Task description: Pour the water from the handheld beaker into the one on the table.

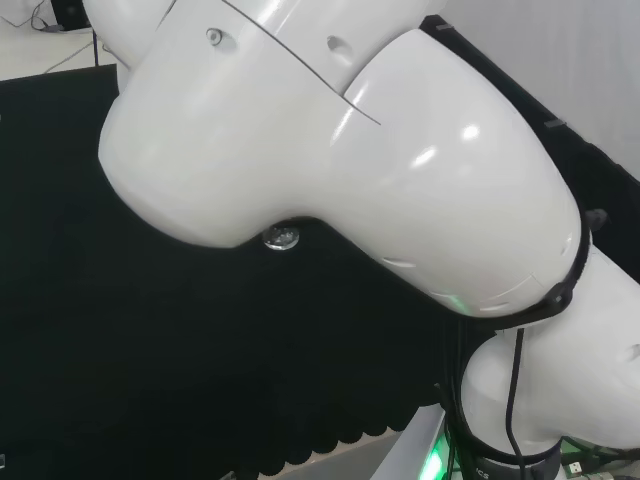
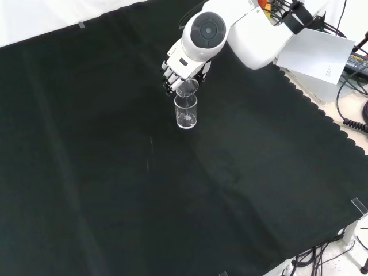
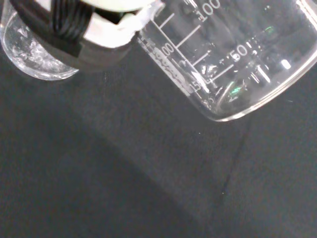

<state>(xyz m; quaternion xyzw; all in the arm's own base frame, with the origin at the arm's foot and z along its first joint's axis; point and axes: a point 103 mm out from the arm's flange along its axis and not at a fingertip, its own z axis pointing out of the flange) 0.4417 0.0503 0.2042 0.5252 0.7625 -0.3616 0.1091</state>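
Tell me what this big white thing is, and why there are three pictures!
The big white thing is a robot arm. Three cameras watch it at the same moment. One sits behind the arm, so the arm's fat white parts block most of that picture. One looks down from the front at the black cloth on the bench. One rides on the wrist, so things look huge there.

At the arm's end is a robot hand, black and white, with fingers like yours. It holds a small glass beaker, tipped over a second beaker standing on the cloth. It is meant to pour water from one into the other. In the wrist picture the held beaker looks almost empty.
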